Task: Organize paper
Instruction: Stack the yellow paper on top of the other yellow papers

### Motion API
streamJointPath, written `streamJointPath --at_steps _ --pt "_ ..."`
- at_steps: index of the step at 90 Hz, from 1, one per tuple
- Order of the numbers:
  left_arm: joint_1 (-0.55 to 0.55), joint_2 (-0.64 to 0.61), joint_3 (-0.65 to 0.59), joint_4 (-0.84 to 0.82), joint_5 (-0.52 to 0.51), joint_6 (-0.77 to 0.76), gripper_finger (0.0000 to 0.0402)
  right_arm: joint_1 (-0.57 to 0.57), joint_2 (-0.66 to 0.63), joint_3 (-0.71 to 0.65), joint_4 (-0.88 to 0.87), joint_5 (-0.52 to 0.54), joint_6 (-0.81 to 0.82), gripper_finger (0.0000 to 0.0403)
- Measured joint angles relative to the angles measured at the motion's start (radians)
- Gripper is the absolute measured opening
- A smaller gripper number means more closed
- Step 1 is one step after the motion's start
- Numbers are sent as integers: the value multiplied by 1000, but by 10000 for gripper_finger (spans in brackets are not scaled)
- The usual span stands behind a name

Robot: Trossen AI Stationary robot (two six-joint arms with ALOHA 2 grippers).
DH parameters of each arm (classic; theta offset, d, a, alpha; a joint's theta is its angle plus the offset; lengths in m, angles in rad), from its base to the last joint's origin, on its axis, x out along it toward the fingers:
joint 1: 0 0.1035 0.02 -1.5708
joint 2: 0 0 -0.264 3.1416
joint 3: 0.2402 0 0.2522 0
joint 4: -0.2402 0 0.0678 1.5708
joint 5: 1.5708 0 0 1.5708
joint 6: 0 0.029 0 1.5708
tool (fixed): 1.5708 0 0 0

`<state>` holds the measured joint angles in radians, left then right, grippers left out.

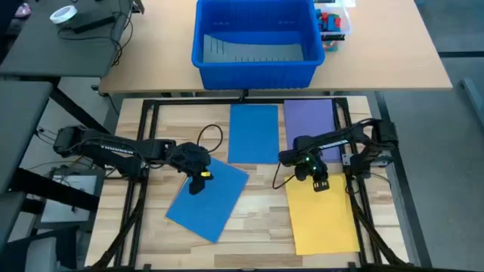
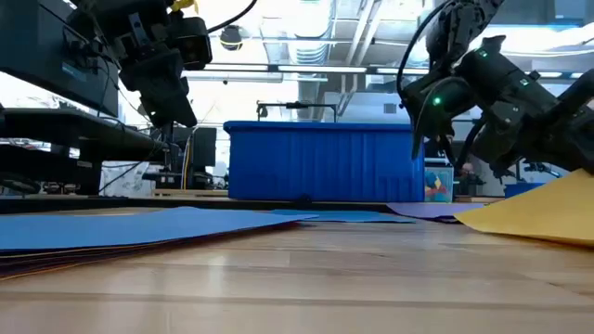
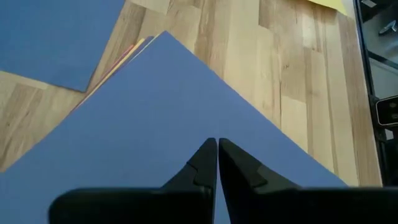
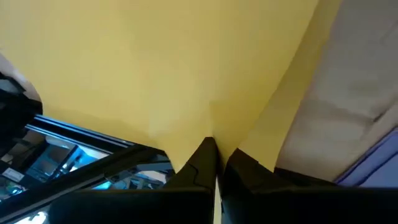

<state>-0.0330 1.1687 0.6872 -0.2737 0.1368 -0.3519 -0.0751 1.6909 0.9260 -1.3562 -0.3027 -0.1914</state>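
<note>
A tilted stack of paper topped by a blue sheet (image 1: pixel 208 200) lies flat at the table's near left, with orange and yellow edges (image 3: pixel 132 51) peeking out beneath it. My left gripper (image 3: pixel 217 147) hovers shut above this stack, well clear of it in the low view (image 2: pixel 172 97). A second blue sheet (image 1: pixel 253 132) and a purple sheet (image 1: pixel 310 121) lie flat farther back. My right gripper (image 1: pixel 320 183) is shut on the yellow sheet (image 1: pixel 324 219) at the near right. My right gripper pinches the yellow sheet at its far edge (image 4: pixel 211 127) between its two fingers, a single layer as far as shows. The fingers come slanting down from the far side. That end is raised off the table and the sheet slopes (image 2: pixel 538 211), its near part (image 1: pixel 325 238) on the wood.
A big blue plastic bin (image 1: pixel 257 66) stands on the desk beyond the table's far edge, with a small box of coloured items (image 1: pixel 333 23) to its right. A black frame (image 1: pixel 147 113) borders the wooden table. Bare wood (image 1: pixel 261 219) lies between the stack and the yellow sheet.
</note>
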Motion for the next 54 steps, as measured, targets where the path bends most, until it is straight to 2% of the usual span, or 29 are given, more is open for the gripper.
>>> streamJointPath --at_steps 30,45,54 --pt "0 0 0 -10 1 21 0 17 0 0 -10 -1 50 7" --pt "0 0 0 -40 2 35 0 14 0 0 -22 0 66 56" --pt "0 0 0 -62 2 36 0 14 -1 1 -26 43 84 94"
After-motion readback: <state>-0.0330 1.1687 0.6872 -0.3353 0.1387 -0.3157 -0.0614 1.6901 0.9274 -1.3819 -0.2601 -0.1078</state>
